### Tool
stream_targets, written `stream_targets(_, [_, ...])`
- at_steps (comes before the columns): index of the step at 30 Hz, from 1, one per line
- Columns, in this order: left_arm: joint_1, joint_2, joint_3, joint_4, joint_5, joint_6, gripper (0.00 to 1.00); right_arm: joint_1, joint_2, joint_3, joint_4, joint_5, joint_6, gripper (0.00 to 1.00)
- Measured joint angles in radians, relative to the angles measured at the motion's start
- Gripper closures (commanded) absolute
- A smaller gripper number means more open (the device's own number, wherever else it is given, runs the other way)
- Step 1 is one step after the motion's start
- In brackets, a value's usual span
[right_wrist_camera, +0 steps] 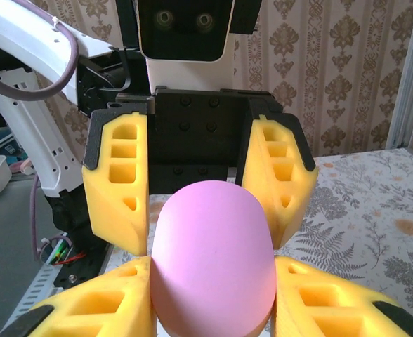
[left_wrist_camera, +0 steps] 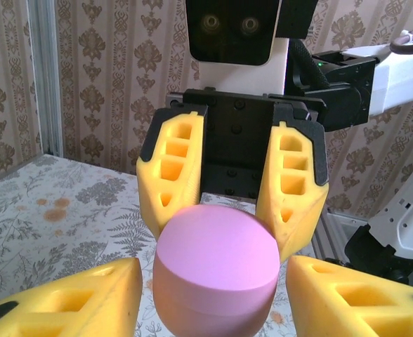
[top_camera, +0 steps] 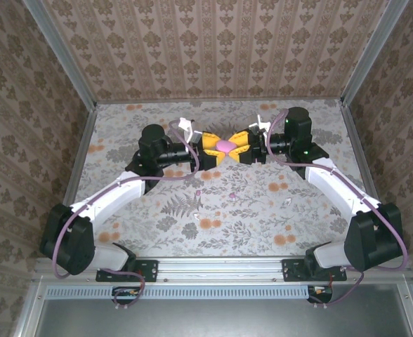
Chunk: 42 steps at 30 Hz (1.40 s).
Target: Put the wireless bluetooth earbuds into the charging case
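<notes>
A pink pebble-shaped charging case (top_camera: pixel 225 146) hangs above the middle of the table between both grippers, its lid closed. My right gripper (right_wrist_camera: pixel 213 281) is shut on the case (right_wrist_camera: pixel 213 260), both yellow pads pressed against its sides. My left gripper (left_wrist_camera: pixel 213 284) faces it from the other side, its jaws around the case (left_wrist_camera: pixel 217 270) with a thin gap on each side. The right gripper's fingers (left_wrist_camera: pixel 170 175) show behind the case in the left wrist view. From above, the left gripper (top_camera: pixel 210 149) and right gripper (top_camera: pixel 240 147) meet tip to tip. The earbuds are hidden.
The floral-print table (top_camera: pixel 220 210) stretches out below the raised grippers. Patterned walls (top_camera: pixel 213 42) enclose it at the back and sides, and a metal rail (top_camera: pixel 220 267) runs along the near edge. Both arms reach inward from the near corners.
</notes>
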Motion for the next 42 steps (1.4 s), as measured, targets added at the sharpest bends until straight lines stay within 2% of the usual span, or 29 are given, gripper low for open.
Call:
stream_targets(7, [-0.007,0.0,0.001,-0.024,0.0,-0.001,0.37,0.0,0.0,0.0,0.004,0.0,0.003,0.61])
stream_targets(20, [-0.014,0.0,0.011,-0.049,0.005,0.013,0.41,0.002,0.0,0.0,0.038,0.001,0.032,0.61])
stream_targets(25, [-0.018,0.002,0.012,-0.06,0.008,0.019,0.51,0.004,0.0,0.0,0.042,0.0,0.044,0.61])
stream_targets(31, [-0.018,0.002,0.013,-0.07,0.004,0.031,0.59,0.006,0.0,0.0,0.039,-0.009,0.045,0.61])
stream_targets(42, [-0.018,0.002,0.013,-0.07,0.004,0.035,0.62,0.006,0.0,0.002,0.036,-0.012,0.045,0.61])
